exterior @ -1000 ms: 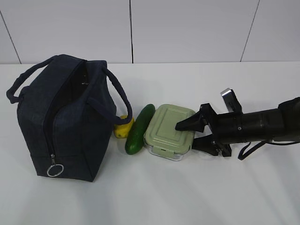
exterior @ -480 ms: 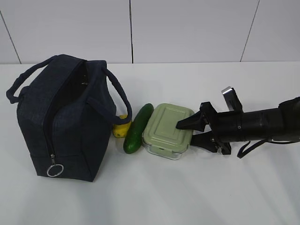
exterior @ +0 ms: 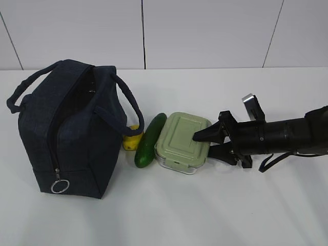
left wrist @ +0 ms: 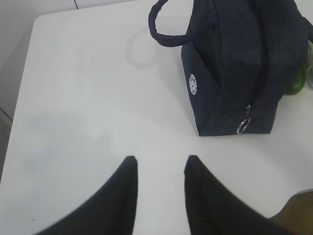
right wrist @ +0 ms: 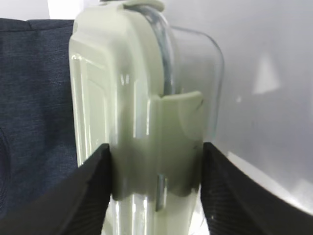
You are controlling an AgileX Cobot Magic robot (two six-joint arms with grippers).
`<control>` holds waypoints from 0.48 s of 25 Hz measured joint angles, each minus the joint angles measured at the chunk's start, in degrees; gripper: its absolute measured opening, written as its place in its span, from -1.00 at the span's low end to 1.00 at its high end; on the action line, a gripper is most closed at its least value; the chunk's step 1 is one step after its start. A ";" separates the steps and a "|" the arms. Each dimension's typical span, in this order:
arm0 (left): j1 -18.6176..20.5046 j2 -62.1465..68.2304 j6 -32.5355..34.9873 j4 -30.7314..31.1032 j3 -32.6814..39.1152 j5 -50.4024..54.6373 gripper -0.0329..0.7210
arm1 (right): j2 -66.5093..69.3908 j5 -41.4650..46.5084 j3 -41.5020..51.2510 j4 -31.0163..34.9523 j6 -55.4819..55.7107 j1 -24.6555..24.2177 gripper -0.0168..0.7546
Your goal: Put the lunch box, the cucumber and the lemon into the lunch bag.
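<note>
The right gripper [exterior: 211, 144] sits at the near right end of the lunch box [exterior: 182, 142], one finger over the sage-green lid and the other under the clear base. In the right wrist view both black fingers [right wrist: 93, 191] press against the box's two faces, the lid clip [right wrist: 178, 142] squeezed between them — the jaws are clamped on the lunch box at about its thickness, not spread free. The box rests on the white table [exterior: 205, 205], right of centre in the exterior view. The right arm [exterior: 287, 136] comes in from the right edge of that frame, stretched out low and nearly level with the tabletop, its wrist turned so the fingers stand one above the other.

The left gripper [left wrist: 159, 169] shows only in the left wrist view, at the bottom centre of the frame: two dark fingers with a clear gap between them, partly open and holding nothing, hovering above bare table. Beyond them, in the upper right of that frame, stands the lunch bag [left wrist: 234, 63].

In the exterior view the lunch bag [exterior: 69, 128] stands upright at the left, its top gaping open, the silver ring pull [exterior: 60, 186] hanging low on its front. The cucumber [exterior: 150, 140] lies just left of the lunch box, touching or nearly touching it. The lemon [exterior: 131, 138] is wedged between cucumber and bag — mostly hidden, only a yellow patch showing.
</note>
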 joint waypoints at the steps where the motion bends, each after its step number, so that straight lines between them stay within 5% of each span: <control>1: 0.00 0.00 0.00 0.00 0.00 0.00 -0.29 | 0.00 0.10 0.00 0.00 0.00 0.00 0.13; 12: 0.00 0.00 0.00 0.04 0.00 0.00 -0.29 | 0.04 1.29 -0.04 0.00 -0.22 0.00 0.12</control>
